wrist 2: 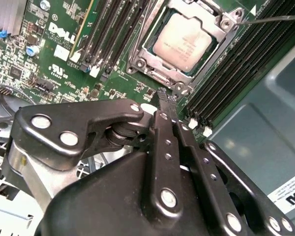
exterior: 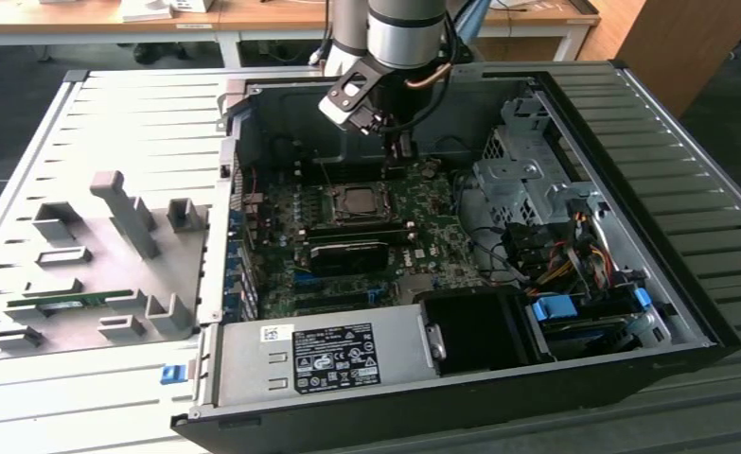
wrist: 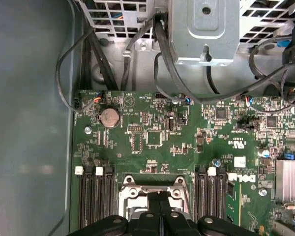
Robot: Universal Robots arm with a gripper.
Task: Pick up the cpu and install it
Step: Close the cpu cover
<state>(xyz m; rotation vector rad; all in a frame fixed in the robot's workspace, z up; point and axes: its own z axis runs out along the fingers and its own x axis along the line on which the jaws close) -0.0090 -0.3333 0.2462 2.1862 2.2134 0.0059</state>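
The cpu lies flat in its dark-framed socket on the green motherboard, silvery top up. In the second wrist view the cpu sits inside the metal socket frame, and the thin lever sticks out beside it. My gripper hangs above the board just behind the socket, apart from the chip. In both wrist views its black fingers are pressed together with nothing between them, and the gripper hovers over the socket's edge.
Black memory slots flank the socket. A drive cage and cable bundle fill the case on the exterior view's right. The power supply and a black fan duct sit at the front. A grey fixture plate holds a green memory stick.
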